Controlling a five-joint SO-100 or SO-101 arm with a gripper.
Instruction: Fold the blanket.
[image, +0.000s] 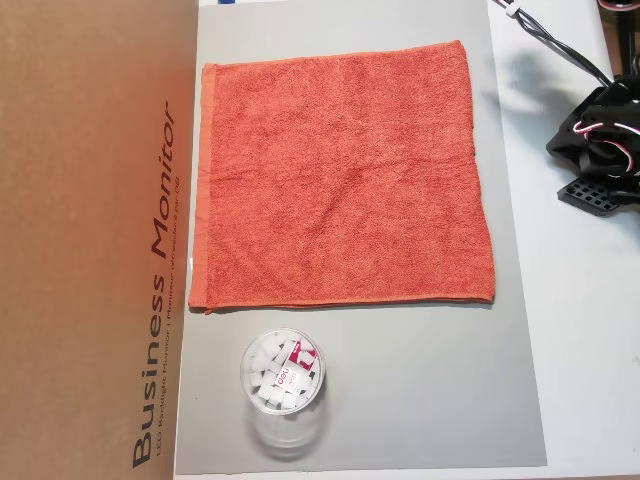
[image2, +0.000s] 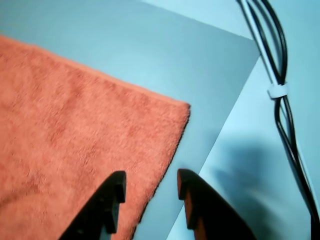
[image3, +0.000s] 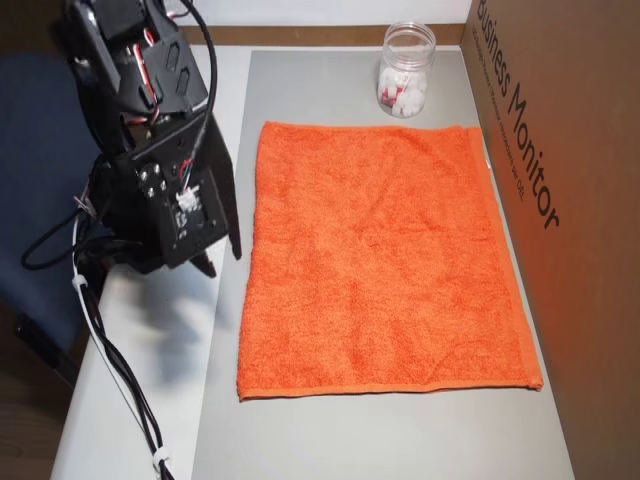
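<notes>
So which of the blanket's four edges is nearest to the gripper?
The edge of the blanket opposite the cardboard box. In the wrist view the open gripper straddles it: one finger over cloth, the other over the grey mat.

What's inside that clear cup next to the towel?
The cup holds small white pieces and a red-and-white label; what they are is too small to tell. It stands on the grey mat, apart from the towel.

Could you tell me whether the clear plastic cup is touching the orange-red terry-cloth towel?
Apart. In an overhead view, a strip of bare grey mat shows between the clear plastic cup and the near hem of the orange-red terry-cloth towel.
</notes>
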